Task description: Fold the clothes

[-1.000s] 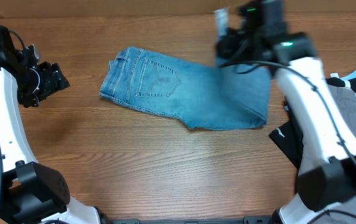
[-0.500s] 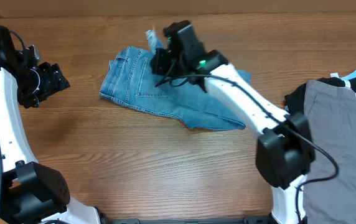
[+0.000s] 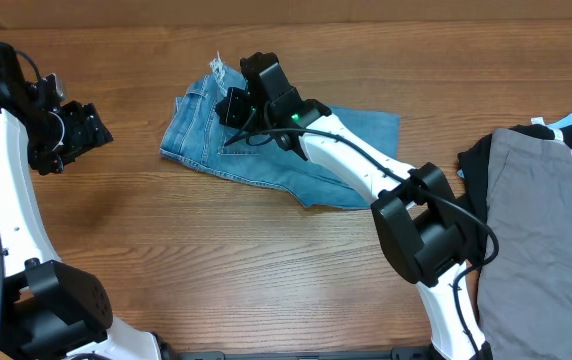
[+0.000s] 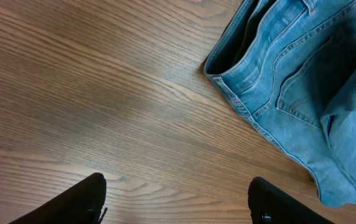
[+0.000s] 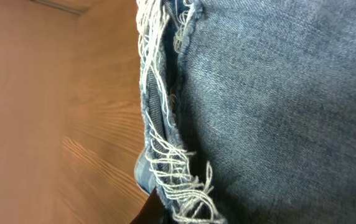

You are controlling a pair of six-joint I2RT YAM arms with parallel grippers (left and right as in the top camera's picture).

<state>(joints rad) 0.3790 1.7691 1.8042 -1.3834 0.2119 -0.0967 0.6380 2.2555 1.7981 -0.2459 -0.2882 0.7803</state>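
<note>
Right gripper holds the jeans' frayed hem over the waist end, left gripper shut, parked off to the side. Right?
No. The left gripper is open, not shut: the left wrist view shows its fingers wide apart with nothing between them. The rest stands: the right gripper holds the frayed hem over the waist end of the jeans.

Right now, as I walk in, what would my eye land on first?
The faded blue jeans lie half folded in the middle, and they stand out first. The right arm's fingers are shut on the frayed hem, holding it over the waist end. A grey garment lies at the right edge.
</note>
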